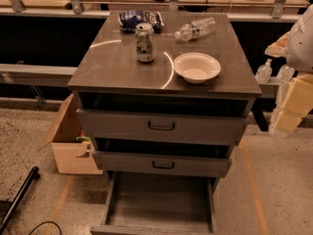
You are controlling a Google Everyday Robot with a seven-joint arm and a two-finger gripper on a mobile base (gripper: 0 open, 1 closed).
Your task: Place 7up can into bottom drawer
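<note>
7up can upright atop cabinet, bottom drawer open, gripper rt edge.

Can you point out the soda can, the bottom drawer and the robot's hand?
7up can (145, 44): camera view, printed side.
bottom drawer (159, 199): camera view, bare grey floor.
hand (289, 112): camera view, far right edge, yellowish lower part.

One camera, set high in front of the cabinet and tilted down, fairly close. The surface fills the upper half and the open bottom drawer runs off the lower edge. At the right edge, pale blocks, probably the pincer, hang beside the cabinet.
</note>
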